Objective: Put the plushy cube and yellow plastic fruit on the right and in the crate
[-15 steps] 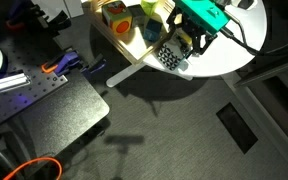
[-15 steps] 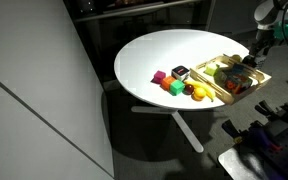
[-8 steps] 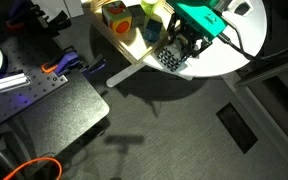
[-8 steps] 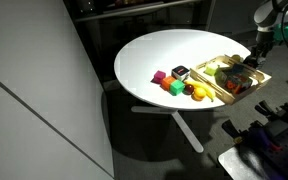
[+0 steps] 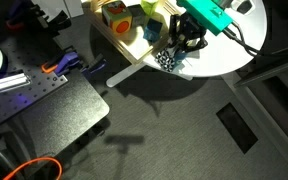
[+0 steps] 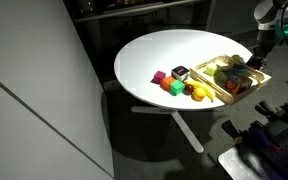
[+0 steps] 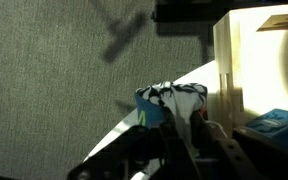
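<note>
We see the gripper (image 5: 177,48) with its jaws clenched on the plushy cube (image 5: 165,58), just outside the crate (image 6: 210,65) wall at the white surface (image 6: 154,50) edge. The yellow plastic fruit (image 6: 198,93) lies on the surface, left of the crate.

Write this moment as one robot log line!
gripper: by plushy cube, grip unclear | plushy cube: table edge, outside crate | yellow plastic fruit: on table

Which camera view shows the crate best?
In an exterior view the crate shows whole. In an exterior view the crate is cropped at the frame's top; the wrist view shows one corner only.
</note>
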Controlling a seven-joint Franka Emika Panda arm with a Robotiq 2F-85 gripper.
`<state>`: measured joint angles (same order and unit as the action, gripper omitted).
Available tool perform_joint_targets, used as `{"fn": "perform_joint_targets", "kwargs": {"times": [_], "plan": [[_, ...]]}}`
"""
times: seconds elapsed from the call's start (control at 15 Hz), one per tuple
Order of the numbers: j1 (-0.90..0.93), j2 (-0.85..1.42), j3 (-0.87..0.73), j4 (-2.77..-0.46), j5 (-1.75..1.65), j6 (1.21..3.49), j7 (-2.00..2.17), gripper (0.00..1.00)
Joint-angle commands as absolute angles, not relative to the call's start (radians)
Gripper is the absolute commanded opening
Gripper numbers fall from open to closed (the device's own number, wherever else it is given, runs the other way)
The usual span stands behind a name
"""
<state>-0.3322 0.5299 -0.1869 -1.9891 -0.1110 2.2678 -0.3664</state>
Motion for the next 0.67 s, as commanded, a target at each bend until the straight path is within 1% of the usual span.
{"fn": "perform_joint_targets", "kwargs": {"times": [0.0,0.13,0.27,0.6], "plan": [[-0.323,0.461,-0.187,-1.976,-0.144,2.159,-0.388,0.05],[-0.314,0.430,-0.187,-1.971,-0.158,2.123,-0.388,0.07],[-0.303,0.399,-0.185,-1.965,-0.166,2.101,-0.387,0.06],[-0.272,0.374,-0.166,-1.937,-0.157,2.101,-0.383,0.06]]}}
